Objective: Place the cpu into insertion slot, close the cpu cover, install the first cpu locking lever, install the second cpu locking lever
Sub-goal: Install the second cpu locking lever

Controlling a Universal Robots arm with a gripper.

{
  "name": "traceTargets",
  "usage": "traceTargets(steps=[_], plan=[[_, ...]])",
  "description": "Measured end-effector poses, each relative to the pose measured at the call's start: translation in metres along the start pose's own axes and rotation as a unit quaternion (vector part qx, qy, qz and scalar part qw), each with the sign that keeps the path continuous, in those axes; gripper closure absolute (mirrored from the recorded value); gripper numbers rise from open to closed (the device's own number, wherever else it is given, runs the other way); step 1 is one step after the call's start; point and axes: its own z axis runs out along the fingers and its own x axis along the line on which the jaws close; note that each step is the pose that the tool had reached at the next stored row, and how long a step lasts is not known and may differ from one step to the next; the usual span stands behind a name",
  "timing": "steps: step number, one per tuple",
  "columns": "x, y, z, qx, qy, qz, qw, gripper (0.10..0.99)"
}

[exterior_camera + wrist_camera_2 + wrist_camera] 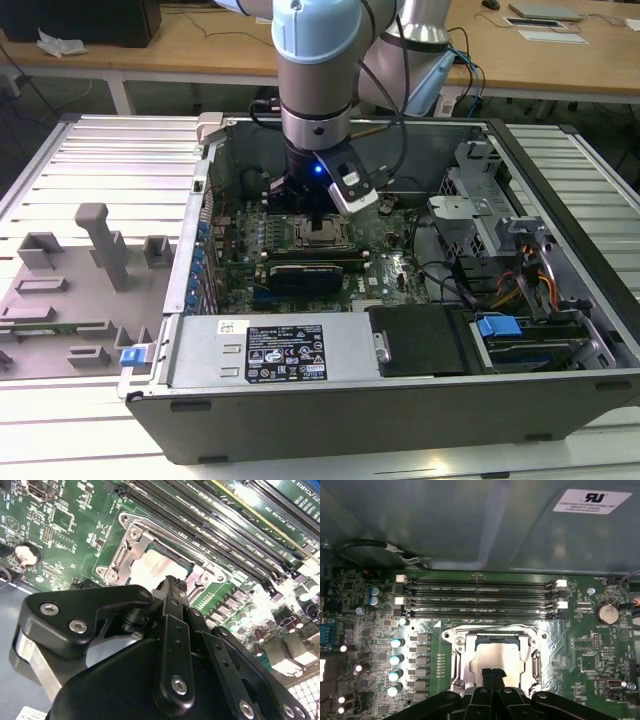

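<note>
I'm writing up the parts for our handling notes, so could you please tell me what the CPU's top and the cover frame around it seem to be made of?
The pale silver square cpu looks like matte, brushed metal: it glows softly and evenly without mirror glints. The thin silvery cpu cover framing it looks like stamped sheet metal, shinier, with bright highlights along bent edges and rounded corner tabs. The black tool above it appears to be dark anodised or painted metal, though plastic can't be excluded.

Lab: open computer case on slatted metal workbench.

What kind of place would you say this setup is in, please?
Probably a robotics lab or test workshop: an open computer case lies on a slatted metal workbench, grey fixture blocks stand beside it, and wooden desks stand behind.
</note>
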Motion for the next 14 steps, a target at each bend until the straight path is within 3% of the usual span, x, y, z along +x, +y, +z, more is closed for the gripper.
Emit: traceTargets(steps=[2, 5, 7, 10, 14], plan=[[-0.0064, 0.0006, 0.0006, 0.0025, -0.0002, 0.001, 1.0000, 0.980], [-0.0067, 0.0009, 0.0007, 0.0089, -0.0014, 0.010, 0.9999, 0.980], [-0.0069, 0.0063, -0.0007, 0.0203, -0.0016, 0.011, 0.9997, 0.980], [-0.0074, 0.0095, -0.0058, 0.0243, -0.0026, 0.011, 0.9996, 0.980], [-0.0075, 0.0100, -0.0074, 0.0252, -0.0033, 0.011, 0.9996, 0.980]])
